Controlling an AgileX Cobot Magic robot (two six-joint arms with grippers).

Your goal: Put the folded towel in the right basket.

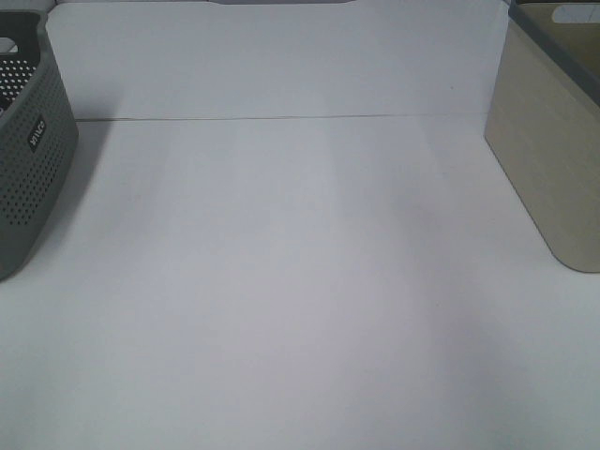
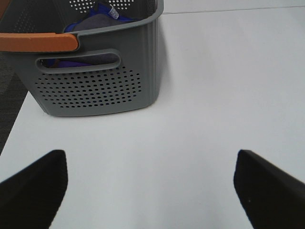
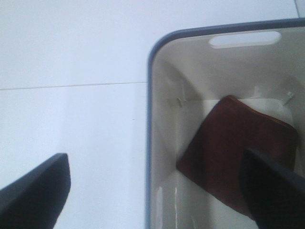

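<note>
The folded towel (image 3: 238, 148), dark reddish-brown, lies flat on the floor of the right basket (image 3: 149, 143), seen from above in the right wrist view. The same beige basket with a grey rim (image 1: 548, 178) stands at the right edge of the exterior view; its inside is hidden there. My right gripper (image 3: 157, 191) is open and empty, one finger over the table and the other over the basket, above the towel. My left gripper (image 2: 150, 188) is open and empty above the white table, near the grey basket. Neither gripper shows in the exterior view.
A grey perforated basket (image 1: 28, 150) with a label stands at the left edge; in the left wrist view (image 2: 95, 86) it holds blue-purple cloth (image 2: 95, 21) and has an orange handle (image 2: 38, 42). A white table (image 1: 300, 281) lies between the baskets.
</note>
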